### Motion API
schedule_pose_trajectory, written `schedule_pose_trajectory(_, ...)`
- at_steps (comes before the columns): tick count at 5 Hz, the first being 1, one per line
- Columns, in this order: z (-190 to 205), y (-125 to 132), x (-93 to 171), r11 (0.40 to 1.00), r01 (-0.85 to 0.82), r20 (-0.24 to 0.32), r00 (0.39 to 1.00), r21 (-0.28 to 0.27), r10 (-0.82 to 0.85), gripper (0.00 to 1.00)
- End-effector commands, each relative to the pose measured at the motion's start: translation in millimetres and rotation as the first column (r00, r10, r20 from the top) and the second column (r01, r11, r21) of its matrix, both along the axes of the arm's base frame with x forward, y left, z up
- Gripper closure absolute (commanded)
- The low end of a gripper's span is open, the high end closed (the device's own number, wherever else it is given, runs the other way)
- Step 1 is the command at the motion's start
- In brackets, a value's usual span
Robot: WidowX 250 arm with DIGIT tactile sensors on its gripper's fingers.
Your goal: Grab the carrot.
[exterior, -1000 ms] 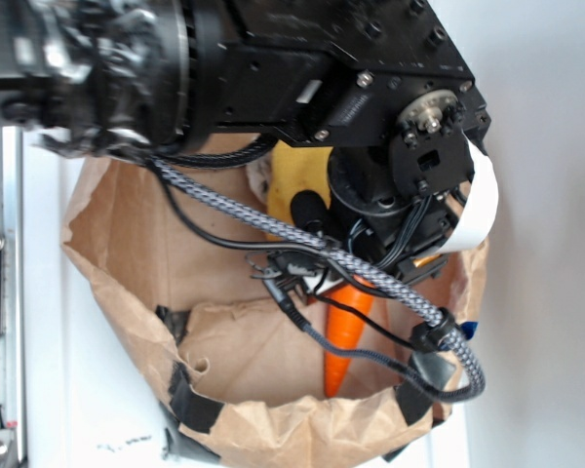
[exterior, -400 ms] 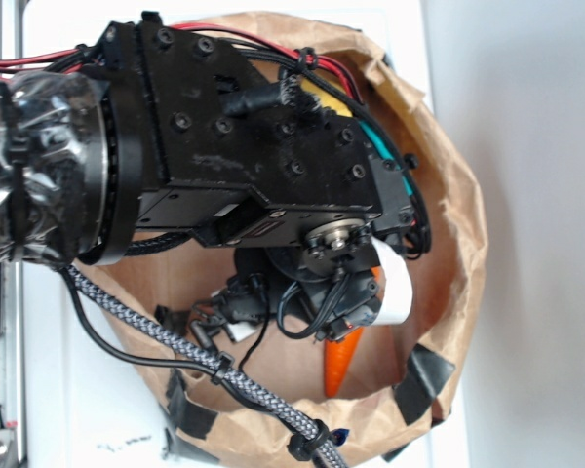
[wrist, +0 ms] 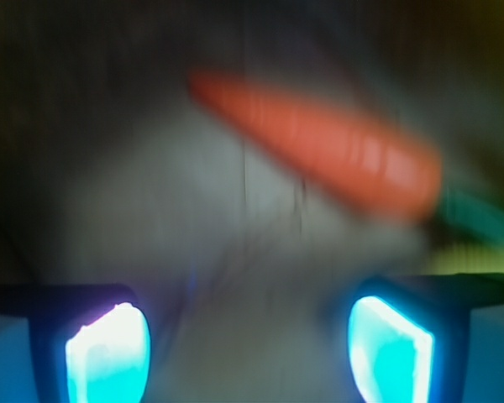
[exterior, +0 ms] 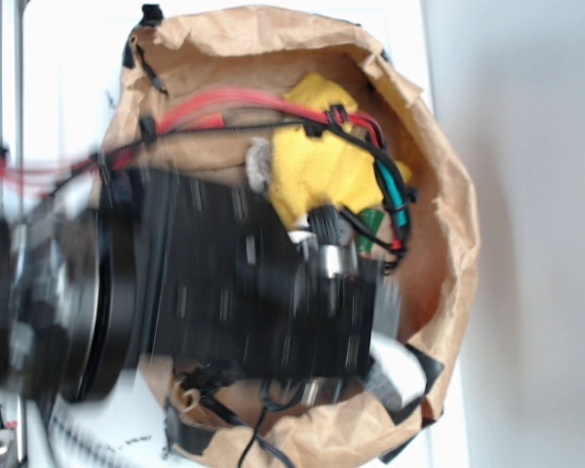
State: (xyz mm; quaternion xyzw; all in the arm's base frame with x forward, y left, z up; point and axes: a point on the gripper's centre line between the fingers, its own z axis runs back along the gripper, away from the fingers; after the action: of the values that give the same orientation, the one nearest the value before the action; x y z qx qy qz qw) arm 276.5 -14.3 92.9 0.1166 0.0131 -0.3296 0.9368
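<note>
Carrot (wrist: pixel 319 155) beyond spread gripper (wrist: pixel 248 348)

A pale grey wall (exterior: pixel 526 195) fills the right side. Bright, even light falls on a white surface (exterior: pixel 58 88) at the left.

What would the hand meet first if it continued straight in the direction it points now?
Probably the carrot. In the wrist view it lies across the way ahead of the open hand, nothing between its fingers. The picture is blurred, so depth is uncertain; the bag floor may come first.
</note>
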Motion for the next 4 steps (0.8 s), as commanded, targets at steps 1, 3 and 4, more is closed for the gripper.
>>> schedule_pose_trajectory(1,14,-5,1,1.000,0.008,0.047,0.999,0.012,-0.008,0.00)
schedule_pose_trajectory(3,27,16,14,0.971,-0.239,0.088,0.967,-0.029,0.241,0.00)
schedule_pose_trajectory(4,52,33,10,0.880,-0.469,0.107,0.874,-0.071,0.474,0.00)
